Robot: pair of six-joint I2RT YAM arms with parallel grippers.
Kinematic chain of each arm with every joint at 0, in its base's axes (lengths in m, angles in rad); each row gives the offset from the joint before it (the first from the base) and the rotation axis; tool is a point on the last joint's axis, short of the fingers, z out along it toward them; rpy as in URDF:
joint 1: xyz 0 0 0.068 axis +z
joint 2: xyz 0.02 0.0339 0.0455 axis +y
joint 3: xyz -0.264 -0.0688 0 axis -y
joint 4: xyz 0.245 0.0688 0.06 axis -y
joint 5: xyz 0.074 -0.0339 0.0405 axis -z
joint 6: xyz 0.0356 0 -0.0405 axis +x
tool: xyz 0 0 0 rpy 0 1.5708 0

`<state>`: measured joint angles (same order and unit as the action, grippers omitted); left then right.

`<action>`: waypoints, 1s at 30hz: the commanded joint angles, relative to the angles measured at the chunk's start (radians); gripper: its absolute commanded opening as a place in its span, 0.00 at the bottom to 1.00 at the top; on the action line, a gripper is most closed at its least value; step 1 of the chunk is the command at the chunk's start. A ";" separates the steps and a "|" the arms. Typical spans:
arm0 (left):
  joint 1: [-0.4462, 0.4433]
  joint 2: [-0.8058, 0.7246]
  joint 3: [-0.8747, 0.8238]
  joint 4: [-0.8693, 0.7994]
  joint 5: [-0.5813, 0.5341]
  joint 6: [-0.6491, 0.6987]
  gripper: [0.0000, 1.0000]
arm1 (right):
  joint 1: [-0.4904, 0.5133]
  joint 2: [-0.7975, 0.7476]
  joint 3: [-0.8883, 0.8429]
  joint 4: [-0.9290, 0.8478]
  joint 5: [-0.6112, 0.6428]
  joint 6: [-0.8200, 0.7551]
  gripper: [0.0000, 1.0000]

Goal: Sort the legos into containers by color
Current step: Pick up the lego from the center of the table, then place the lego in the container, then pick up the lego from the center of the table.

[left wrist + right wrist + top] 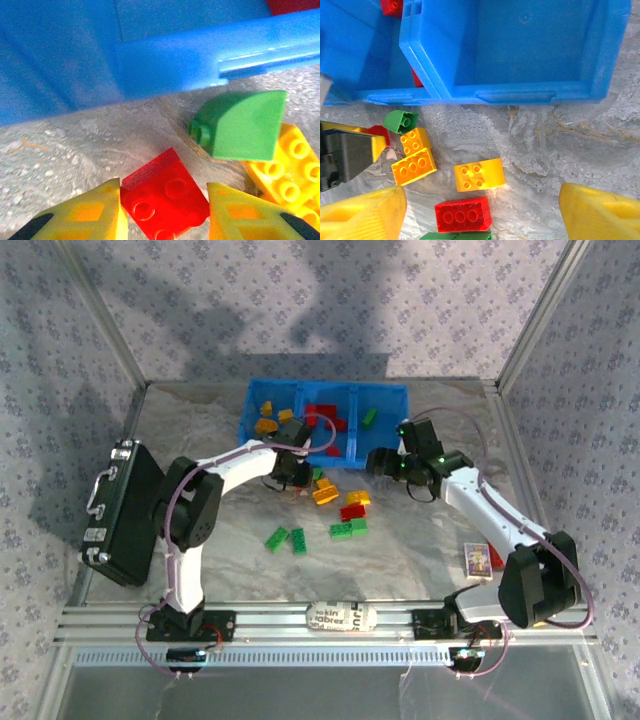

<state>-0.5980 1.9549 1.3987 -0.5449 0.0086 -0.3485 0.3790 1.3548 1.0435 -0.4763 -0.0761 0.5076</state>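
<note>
My left gripper (295,475) (165,210) is low over the table just in front of the blue bin (325,384) (200,60), shut on a red lego (162,200) that is just off the marble. A green curved lego (240,125) and a yellow one (285,170) lie to its right. My right gripper (385,462) (480,212) hangs open above a yellow lego (480,175) and a red lego (463,214), holding nothing. The bin's left compartment holds yellow-orange legos (268,420), the middle red ones (325,418), the right a green one (370,417).
More loose legos lie nearer the arms: two green (288,539), a green pair (349,529), red (352,511), orange (325,492). A black case (125,512) stands at the left edge. A small box (480,558) lies by the right arm. Frame posts line the sides.
</note>
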 commanded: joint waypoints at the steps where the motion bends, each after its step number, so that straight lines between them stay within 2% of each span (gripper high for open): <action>1: -0.011 -0.101 0.013 -0.048 -0.027 0.000 0.31 | -0.010 -0.042 -0.018 -0.019 -0.013 -0.001 0.82; 8: -0.022 -0.132 0.156 -0.075 -0.058 0.026 0.31 | -0.013 -0.082 -0.051 -0.016 -0.018 0.011 0.82; 11: -0.020 -0.037 0.352 -0.153 -0.063 0.061 0.31 | -0.012 -0.092 -0.056 -0.020 -0.022 0.015 0.82; 14: -0.014 0.123 0.636 -0.296 -0.073 0.090 0.33 | -0.011 -0.111 -0.059 -0.029 -0.021 0.020 0.82; 15: -0.012 0.187 0.741 -0.360 -0.094 0.091 0.44 | -0.010 -0.120 -0.061 -0.034 -0.018 0.020 0.82; 16: -0.012 0.240 0.836 -0.425 -0.116 0.091 0.65 | -0.010 -0.131 -0.064 -0.039 -0.014 0.019 0.82; 18: -0.020 0.292 0.954 -0.501 -0.138 0.089 0.75 | -0.012 -0.153 -0.073 -0.049 -0.009 0.013 0.83; 21: -0.044 0.240 0.884 -0.458 -0.161 0.090 0.78 | -0.013 -0.175 -0.093 -0.053 -0.009 -0.008 0.85; 30: -0.066 -0.100 0.332 -0.179 -0.113 0.028 0.79 | 0.025 -0.077 -0.086 -0.089 -0.081 -0.100 0.83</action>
<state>-0.6643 1.9820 1.8160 -0.8124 -0.1188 -0.2909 0.3828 1.2316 0.9550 -0.5121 -0.1238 0.4595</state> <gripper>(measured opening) 0.793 0.826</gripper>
